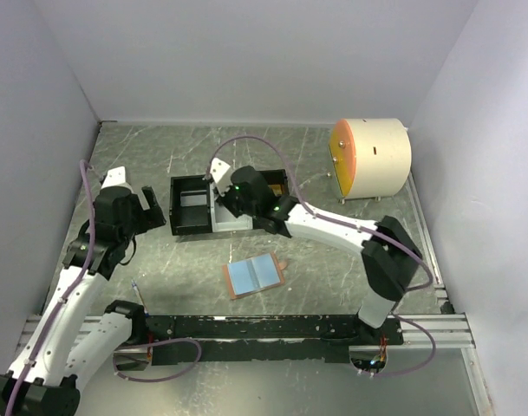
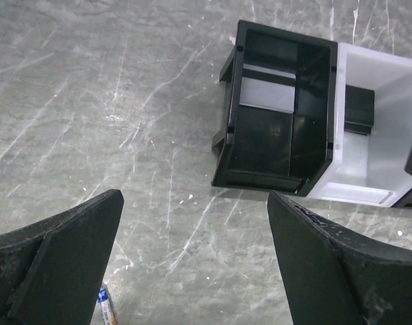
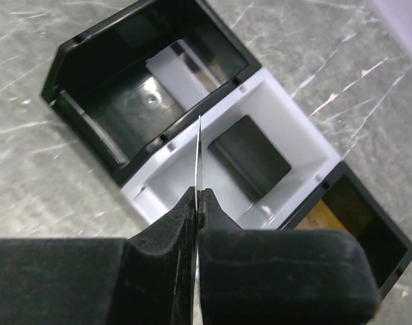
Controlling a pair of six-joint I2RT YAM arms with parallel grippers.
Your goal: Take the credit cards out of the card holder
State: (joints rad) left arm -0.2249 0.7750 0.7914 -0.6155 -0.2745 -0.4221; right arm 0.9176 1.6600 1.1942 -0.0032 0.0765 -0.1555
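The card holder [image 1: 255, 276] lies open and flat on the table, salmon-pink edge and tab around pale blue-grey panels, with no gripper on it. My right gripper [image 3: 199, 196] is shut on a thin pale credit card [image 3: 199, 152], held edge-on above the white middle compartment of the tray [image 3: 300, 115]. A dark grey card [image 3: 249, 156] lies in that compartment, and a pale card [image 3: 182, 71] lies in the black one beside it. To the left of the tray [image 2: 229, 101] my left gripper [image 2: 194, 203] hangs open over bare table with nothing between its fingers.
A cream drum with an orange face [image 1: 372, 156] stands at the back right. A small blue-and-white cylinder [image 2: 105, 305] lies near my left finger. Something yellow-brown sits in the tray's third compartment [image 3: 321, 217]. White walls close in the sides and back.
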